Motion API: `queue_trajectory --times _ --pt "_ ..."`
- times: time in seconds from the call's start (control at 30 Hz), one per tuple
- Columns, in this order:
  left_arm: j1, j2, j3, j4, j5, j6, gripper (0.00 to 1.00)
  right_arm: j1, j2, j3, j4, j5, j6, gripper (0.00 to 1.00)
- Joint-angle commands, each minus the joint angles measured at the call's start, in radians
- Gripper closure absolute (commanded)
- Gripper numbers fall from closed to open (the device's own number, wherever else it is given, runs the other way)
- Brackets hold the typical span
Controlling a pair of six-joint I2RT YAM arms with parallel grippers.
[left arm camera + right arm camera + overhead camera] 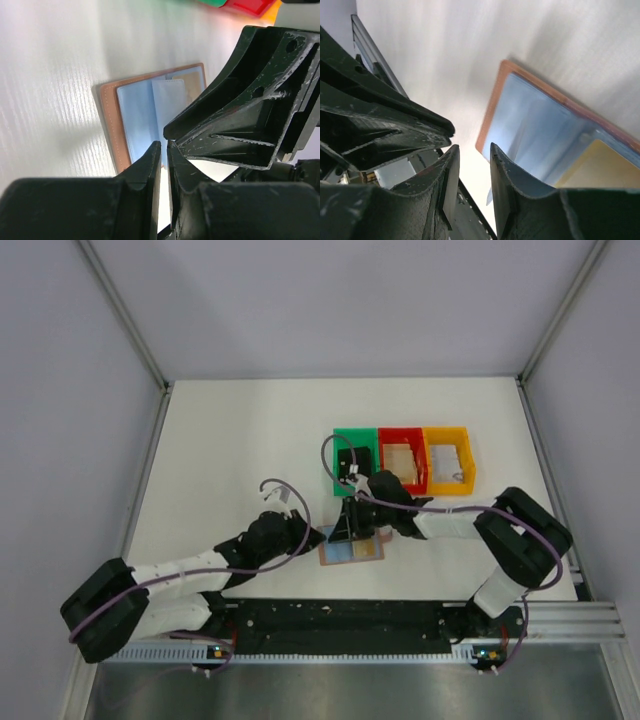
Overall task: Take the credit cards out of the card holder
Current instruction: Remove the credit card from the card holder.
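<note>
Seeing card holder (352, 551) open flat on table (220, 460) just ahead of the arm bases: blue-grey pockets up, reddish-brown rim around, tan panel (600, 167) in one pocket, can't tell if a card. Got left gripper (164, 147) pinched to a hairline slit at its left edge, right gripper (472, 150) slightly apart above it, nothing visible in either, tips almost meeting. Open table left and beyond; coloured bins (403, 433) side by side at back, base rail (400, 615) near in front.
</note>
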Motion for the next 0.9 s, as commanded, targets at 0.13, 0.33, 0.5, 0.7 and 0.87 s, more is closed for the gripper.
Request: queue_trajectory --times 0.13,0.33,0.5,0.7,0.87 --pt "-0.006 -0.156 -0.065 -0.037 -0.099 -0.035 0.85 0.039 -0.077 0.209 -0.192 0.047 -0.121 0.69" --pt "-0.006 -0.206 -0.057 -0.062 -0.087 -0.011 0.84 0.004 -0.192 0.224 -0.373 0.196 -0.207 0.69" --pt "-0.013 -0.122 0.031 -0.050 0.011 0.026 0.80 -0.079 -0.264 0.121 -0.390 0.196 -0.234 0.68" --pt "-0.056 0.077 0.143 0.052 0.117 0.008 0.75 -0.142 -0.276 -0.026 -0.276 0.150 -0.213 0.70" --pt "-0.078 0.215 0.231 0.076 0.125 -0.009 0.71 -0.181 -0.264 -0.085 -0.214 0.136 -0.210 0.73"
